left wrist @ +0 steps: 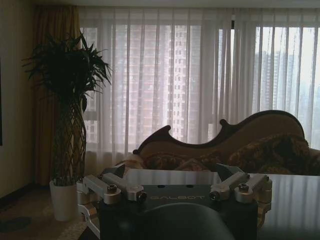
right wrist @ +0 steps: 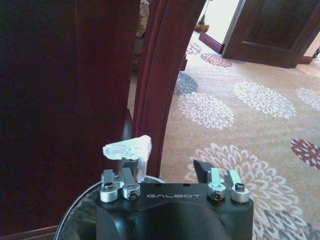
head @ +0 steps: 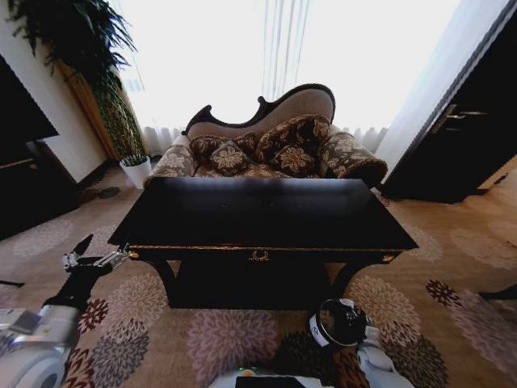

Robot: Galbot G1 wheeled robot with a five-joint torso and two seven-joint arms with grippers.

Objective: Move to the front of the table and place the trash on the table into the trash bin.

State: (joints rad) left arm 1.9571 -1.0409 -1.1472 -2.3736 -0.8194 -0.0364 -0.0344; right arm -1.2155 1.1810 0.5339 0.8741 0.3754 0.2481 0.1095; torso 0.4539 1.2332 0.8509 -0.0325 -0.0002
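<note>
A white paper wad (right wrist: 127,149) is seen at one finger of the right pincer (right wrist: 170,172), whose jaws stand spread, directly above the bin (right wrist: 75,220). The wad is judged light, soft and crushable anywhere. The left pincer (head: 90,257), spread, is held low beside the worktop (head: 258,214).

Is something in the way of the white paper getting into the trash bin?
Nothing visible is. The paper wad hangs at one finger of the open right end effector, just above the trash bin rim. The table leg stands beside it, not between.
</note>
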